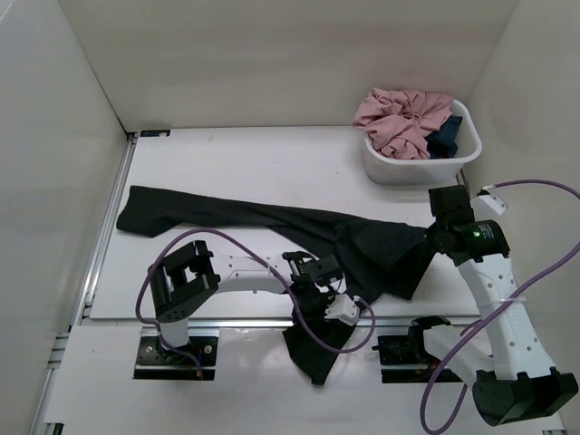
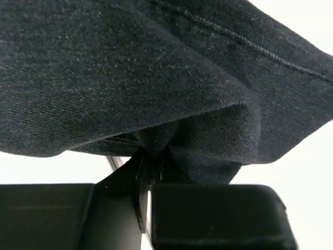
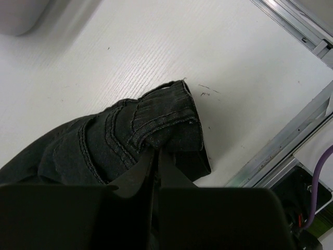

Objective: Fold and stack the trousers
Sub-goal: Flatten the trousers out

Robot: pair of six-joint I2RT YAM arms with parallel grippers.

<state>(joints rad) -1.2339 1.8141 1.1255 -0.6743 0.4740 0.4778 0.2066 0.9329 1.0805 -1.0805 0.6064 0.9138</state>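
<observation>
Top view. The left arm lies low, reaching right from its base along the near edge of the desk (image 1: 254,163). The left hand (image 1: 317,276) is closed on a fold of the trousers (image 1: 272,217). The right arm rises from its base, elbow bent, forearm leaning far and left. The right hand (image 1: 433,234) is closed on the wide end of the trousers. One black leg lies flat, stretched leftward; another part hangs over the near edge. A white tub (image 1: 412,170) at far right holds a crumpled pink garment (image 1: 399,118) and a dark blue cloth (image 1: 446,136).

Left wrist view. Fingers (image 2: 136,172) pinched tight on bunched black fabric: matte, fine-grained, one stitched seam at the upper right.

Right wrist view. Fingers (image 3: 136,174) nearly together, gripping a stitched, hemmed edge of the trousers. The desk is white and finely ribbed.
</observation>
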